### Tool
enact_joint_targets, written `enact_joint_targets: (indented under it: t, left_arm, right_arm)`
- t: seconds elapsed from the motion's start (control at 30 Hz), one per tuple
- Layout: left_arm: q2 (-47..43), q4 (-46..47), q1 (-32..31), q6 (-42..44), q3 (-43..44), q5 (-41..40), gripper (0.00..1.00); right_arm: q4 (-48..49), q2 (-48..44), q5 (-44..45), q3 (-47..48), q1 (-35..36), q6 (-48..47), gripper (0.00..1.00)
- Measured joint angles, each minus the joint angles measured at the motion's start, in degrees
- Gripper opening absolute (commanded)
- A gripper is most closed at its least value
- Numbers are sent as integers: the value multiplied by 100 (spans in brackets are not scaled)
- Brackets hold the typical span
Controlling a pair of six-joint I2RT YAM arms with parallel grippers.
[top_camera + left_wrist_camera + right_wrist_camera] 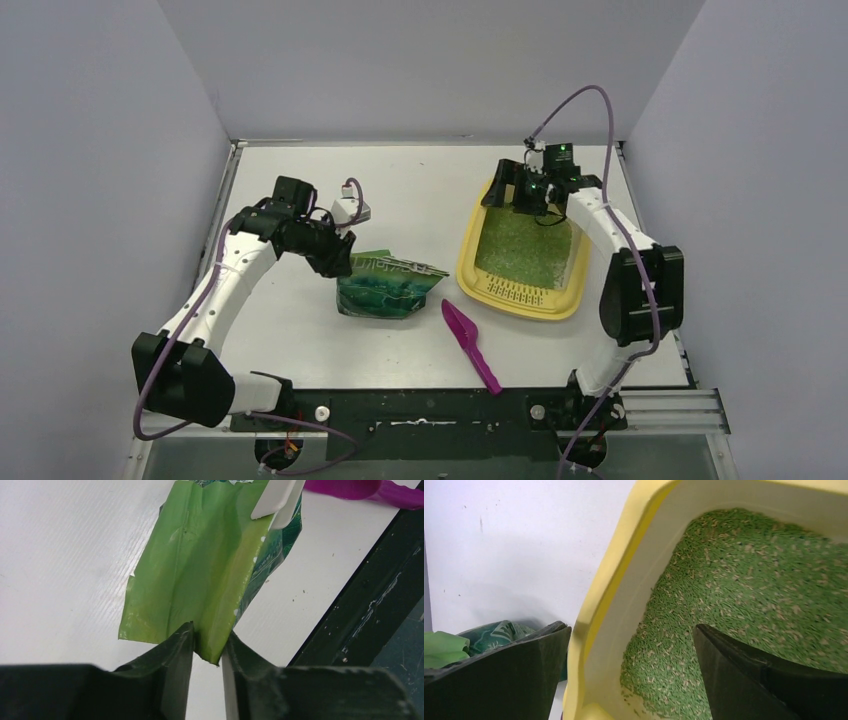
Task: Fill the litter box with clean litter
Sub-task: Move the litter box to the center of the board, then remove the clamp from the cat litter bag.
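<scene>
Filling appears largely done. The litter box, at the right of the counter, carries clean litter across its floor; levelling may remain.

- Litter: fine green pellets with pale flecks.
- Box: smooth pale-yellow plastic, rounded rim, slotted near end.

The left pincer is slightly open around the corner of a glossy, creased pouch left of the box. The right pincer gapes wide astride the box rim. 1 magenta scoop lies near, apart from both.

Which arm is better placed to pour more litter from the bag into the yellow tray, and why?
Left, probably. The left gripper is slightly open around the bag's corner, so it could grip, lift and tip it. The right gripper, jaws open, straddles the litter box rim above the litter and holds nothing.
</scene>
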Motion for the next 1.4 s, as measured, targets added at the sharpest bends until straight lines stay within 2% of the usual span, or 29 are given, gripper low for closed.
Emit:
enact_joint_targets:
  t: [0.07, 0.13, 0.43, 0.57, 0.73, 0.9, 1.03, 1.23, 1.4]
  left_arm:
    - [-9, 4, -7, 2, 4, 28, 37]
    - [-26, 11, -13, 4, 4, 66, 41]
    - [-129, 11, -90, 59, 7, 219, 46]
    - [-131, 17, -136, 55, 13, 219, 46]
    - [-225, 286, -205, -61, 13, 306, 53]
    - [-328, 505, -271, -111, 11, 411, 53]
    - [-321, 472, -286, -59, -7, 415, 51]
    - [-238, 369, -339, 0, -7, 310, 43]
    - [-168, 328, -354, 50, -7, 205, 30]
  right_arm:
    - [-46, -315, 96, -96, -68, -68, 100]
    - [-94, -675, 173, -212, -81, -146, 100]
    - [68, -1845, -173, -492, 157, -538, 98]
    - [442, -2159, -402, -955, 1010, -1064, 98]
    - [1005, -2450, -398, -1810, 2275, -2098, 100]
    - [1517, -2879, -385, -2562, 2848, -3115, 99]
    - [1622, -2986, -378, -2612, 3132, -3836, 93]
    - [1606, -2964, -293, -2610, 3405, -4533, 79]
    - [1480, -2712, -120, -2485, 3541, -4913, 67]
